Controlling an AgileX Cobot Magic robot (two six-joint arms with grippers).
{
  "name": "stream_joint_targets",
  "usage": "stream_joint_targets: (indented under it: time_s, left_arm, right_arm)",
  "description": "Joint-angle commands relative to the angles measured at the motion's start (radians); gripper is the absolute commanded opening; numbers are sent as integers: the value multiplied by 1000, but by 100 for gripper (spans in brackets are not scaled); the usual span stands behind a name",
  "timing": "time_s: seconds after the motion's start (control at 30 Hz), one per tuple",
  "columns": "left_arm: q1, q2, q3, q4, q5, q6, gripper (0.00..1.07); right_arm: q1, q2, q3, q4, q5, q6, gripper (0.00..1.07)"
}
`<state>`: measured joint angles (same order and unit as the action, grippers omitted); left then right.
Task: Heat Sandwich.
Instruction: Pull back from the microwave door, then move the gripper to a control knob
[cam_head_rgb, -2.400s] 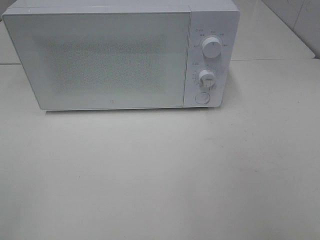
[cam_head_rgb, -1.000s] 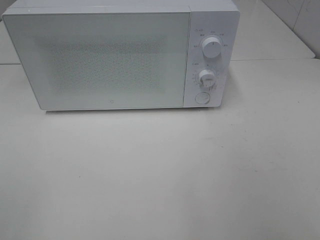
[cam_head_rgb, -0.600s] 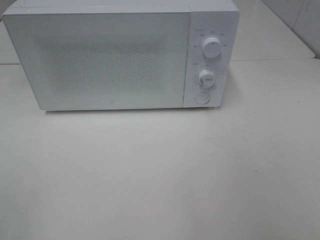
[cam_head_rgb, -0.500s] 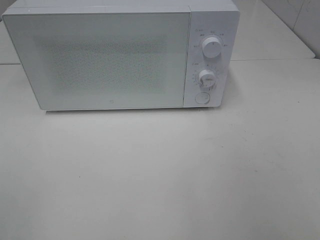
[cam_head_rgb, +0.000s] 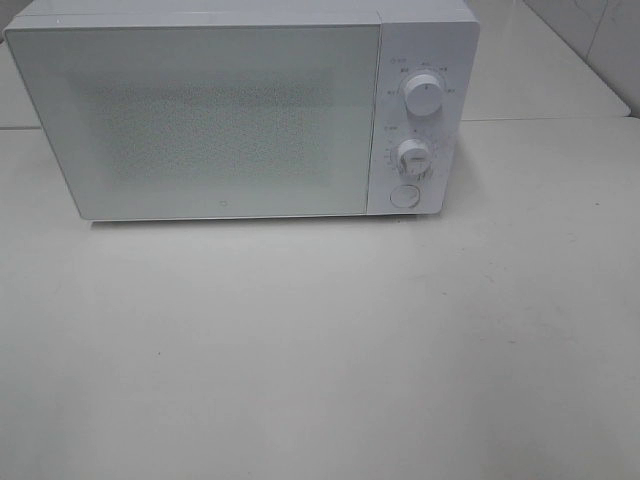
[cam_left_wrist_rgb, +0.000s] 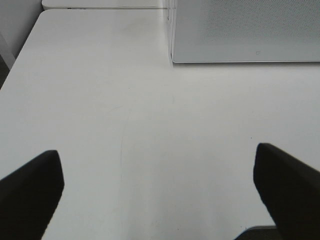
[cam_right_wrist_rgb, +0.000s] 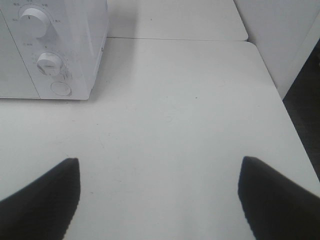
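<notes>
A white microwave (cam_head_rgb: 230, 110) stands at the back of the table with its door shut; two knobs (cam_head_rgb: 424, 95) and a round button (cam_head_rgb: 403, 195) are on its right panel. The sandwich and its pink plate are out of view. My left gripper (cam_left_wrist_rgb: 157, 187) is open and empty over bare table, short of the microwave's left front corner (cam_left_wrist_rgb: 172, 57). My right gripper (cam_right_wrist_rgb: 160, 195) is open and empty over bare table, short of the control panel (cam_right_wrist_rgb: 47, 65). Neither gripper shows in the exterior high view.
The white table (cam_head_rgb: 320, 350) spreads in front of the microwave. A second table surface (cam_head_rgb: 540, 60) adjoins at the back right. The table's right edge (cam_right_wrist_rgb: 280, 95) drops to a dark floor; its left edge (cam_left_wrist_rgb: 17, 55) shows in the left wrist view.
</notes>
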<state>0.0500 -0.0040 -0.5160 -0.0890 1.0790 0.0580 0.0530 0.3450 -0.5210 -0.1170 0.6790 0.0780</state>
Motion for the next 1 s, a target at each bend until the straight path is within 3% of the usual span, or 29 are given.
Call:
stream_joint_targets:
  time_s: [0.03,1.0]
  left_arm:
    - [3,-20,1,-6,-7,4,98]
    - [3,-20,1,-6,-7,4,98]
  right_arm:
    - [-6,64,-4,-3,-65,6,81]
    - [-6,617,0,-4,-673,94,76]
